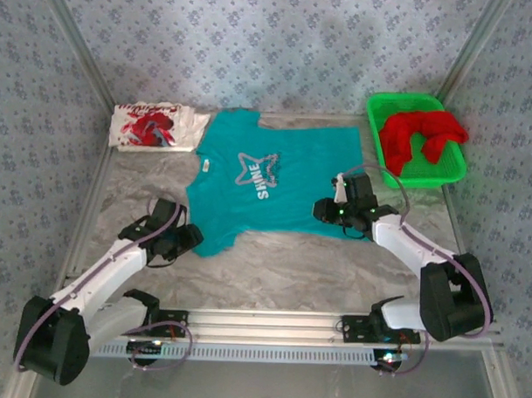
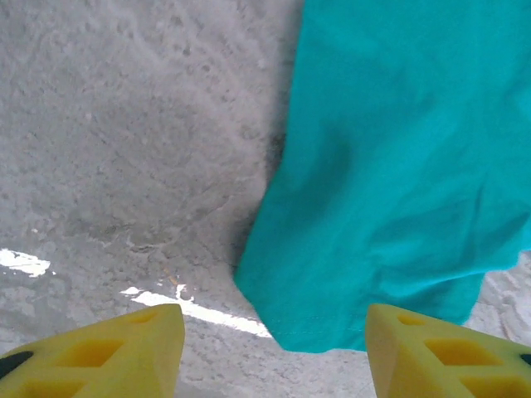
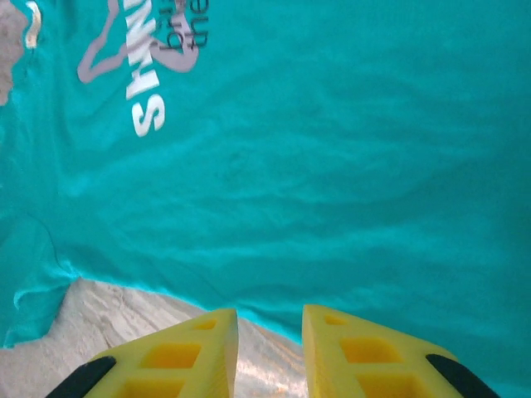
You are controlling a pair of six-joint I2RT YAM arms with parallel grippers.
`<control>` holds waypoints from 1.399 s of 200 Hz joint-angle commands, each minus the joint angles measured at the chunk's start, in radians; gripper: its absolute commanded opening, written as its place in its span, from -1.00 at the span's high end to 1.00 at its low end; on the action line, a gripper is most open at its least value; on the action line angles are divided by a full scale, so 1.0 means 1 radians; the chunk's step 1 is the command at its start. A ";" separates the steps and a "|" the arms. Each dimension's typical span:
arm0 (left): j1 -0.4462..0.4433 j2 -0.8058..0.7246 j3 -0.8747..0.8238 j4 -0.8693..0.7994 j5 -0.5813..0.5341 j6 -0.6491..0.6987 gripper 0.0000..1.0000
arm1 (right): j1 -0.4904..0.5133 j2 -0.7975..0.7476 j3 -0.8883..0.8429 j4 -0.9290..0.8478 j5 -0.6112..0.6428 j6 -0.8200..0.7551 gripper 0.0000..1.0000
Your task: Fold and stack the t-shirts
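Teal cotton t-shirt with white chest lettering (image 1: 266, 186): spread flat mid grey surface (image 1: 281, 269), laid out for folding. Left tool (image 2: 270, 323): wide apart, empty, astride a corner of the cloth. Right tool (image 3: 270, 322): slightly parted, empty, at the hem. White red-printed t-shirt (image 1: 155, 128): folded far left, likely the stack's base.

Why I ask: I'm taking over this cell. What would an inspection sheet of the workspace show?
surface: grey table, wrinkled covering.
job's things: teal t-shirt spread flat mid-table; white t-shirt with red print folded, far left; red t-shirt bunched in green basket, far right.
clutter: nothing seen.
grippers: left gripper open above the teal shirt's near-left corner; right gripper slightly open at its near edge; both empty.
cables: a cable loops along each arm.
surroundings: patterned walls; metal frame rail in front.
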 commanded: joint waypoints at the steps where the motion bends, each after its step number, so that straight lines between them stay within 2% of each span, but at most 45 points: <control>1: -0.004 0.047 0.002 0.053 0.050 -0.025 -0.11 | 0.001 0.033 0.048 0.052 0.032 -0.033 0.41; 34: -0.014 0.096 0.021 0.052 0.056 -0.001 0.11 | 0.011 0.050 0.051 0.097 -0.001 -0.031 0.38; 70: -0.016 0.180 0.023 0.105 0.088 0.016 0.11 | 0.015 0.055 0.034 0.128 -0.009 -0.017 0.37; 106: -0.018 0.225 0.037 0.116 0.068 0.043 0.14 | 0.021 0.033 0.027 0.141 -0.023 -0.028 0.35; 134: -0.018 0.256 0.039 0.145 0.075 0.048 0.43 | 0.036 -0.006 -0.016 0.195 -0.056 -0.048 0.34; 156: -0.018 0.274 0.042 0.159 0.075 0.055 0.76 | 0.045 -0.031 -0.043 0.214 -0.054 -0.045 0.33; 185: -0.017 0.266 0.068 0.127 0.065 0.067 1.00 | 0.050 -0.065 -0.047 0.180 -0.002 -0.044 0.32; 208: -0.017 0.233 0.097 0.085 0.054 0.077 1.00 | 0.035 -0.114 -0.058 0.107 0.107 -0.003 0.31; 224: -0.018 0.195 0.120 0.060 0.047 0.080 1.00 | -0.025 -0.166 -0.087 0.062 0.121 0.061 0.24; 241: -0.018 0.158 0.153 0.027 0.034 0.089 1.00 | -0.140 -0.215 -0.112 -0.012 0.068 0.120 0.23; 254: -0.018 0.138 0.170 0.011 0.023 0.100 1.00 | -0.222 -0.244 -0.116 -0.134 0.063 0.154 0.16; 280: -0.005 0.118 0.187 0.001 0.026 0.106 1.00 | -0.458 -0.245 -0.106 -0.314 -0.042 0.146 0.12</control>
